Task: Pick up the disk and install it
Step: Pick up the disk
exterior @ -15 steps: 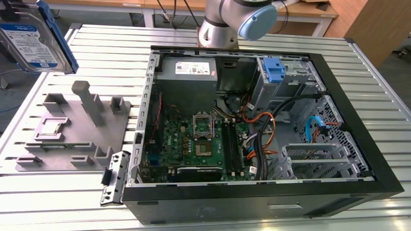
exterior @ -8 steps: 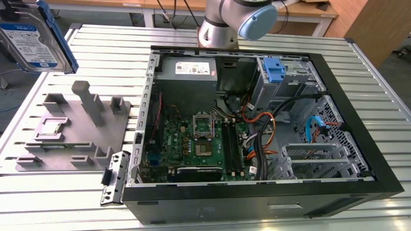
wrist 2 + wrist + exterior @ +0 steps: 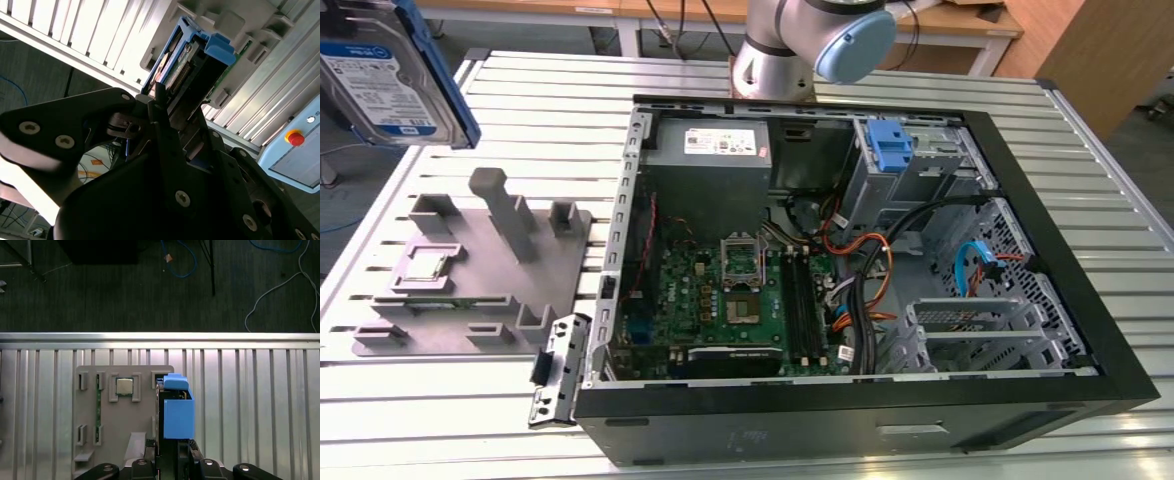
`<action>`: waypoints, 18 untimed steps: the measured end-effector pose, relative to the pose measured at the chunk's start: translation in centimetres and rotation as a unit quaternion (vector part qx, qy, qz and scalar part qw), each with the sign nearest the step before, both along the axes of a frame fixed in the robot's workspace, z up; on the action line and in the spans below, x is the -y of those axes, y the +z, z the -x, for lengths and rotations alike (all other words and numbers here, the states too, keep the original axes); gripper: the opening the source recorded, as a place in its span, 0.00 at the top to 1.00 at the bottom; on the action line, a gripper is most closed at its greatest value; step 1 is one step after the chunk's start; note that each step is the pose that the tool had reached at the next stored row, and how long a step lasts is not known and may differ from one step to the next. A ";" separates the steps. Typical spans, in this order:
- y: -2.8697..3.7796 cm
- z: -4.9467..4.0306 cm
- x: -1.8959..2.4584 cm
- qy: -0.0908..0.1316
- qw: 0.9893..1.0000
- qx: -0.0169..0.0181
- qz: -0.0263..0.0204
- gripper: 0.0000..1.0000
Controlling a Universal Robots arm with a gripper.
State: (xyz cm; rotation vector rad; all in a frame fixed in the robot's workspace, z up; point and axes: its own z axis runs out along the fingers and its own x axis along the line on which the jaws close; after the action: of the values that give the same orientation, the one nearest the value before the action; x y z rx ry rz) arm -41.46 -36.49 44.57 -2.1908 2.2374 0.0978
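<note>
At the exterior view's left, the disk (image 3: 384, 80) is hanging in the air, label facing the camera, well clear of the grey fixture plate (image 3: 494, 265) that is lying on the slatted worktop (image 3: 440, 410) below. In the first wrist view the end effector (image 3: 169, 449) is gripping one end of the disk, its fingers closed on either side of the drive. The blue bracket is pointing away from it, over the fixture plate. Toward the exterior view's right, the open computer case (image 3: 1067, 330) is lying on its side, with a blue latch piece (image 3: 891, 150) sitting in its far drive bay.
</note>
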 end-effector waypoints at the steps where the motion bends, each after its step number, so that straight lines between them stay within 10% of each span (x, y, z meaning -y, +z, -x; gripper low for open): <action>1: 0.16 0.00 0.00 0.000 1.000 0.000 0.000 0.65; 18: 1.44 0.00 0.00 0.000 1.000 0.000 0.000 0.65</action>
State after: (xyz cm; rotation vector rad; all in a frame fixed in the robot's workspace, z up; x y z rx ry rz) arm -41.46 -36.50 46.01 -2.1907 2.2373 0.0978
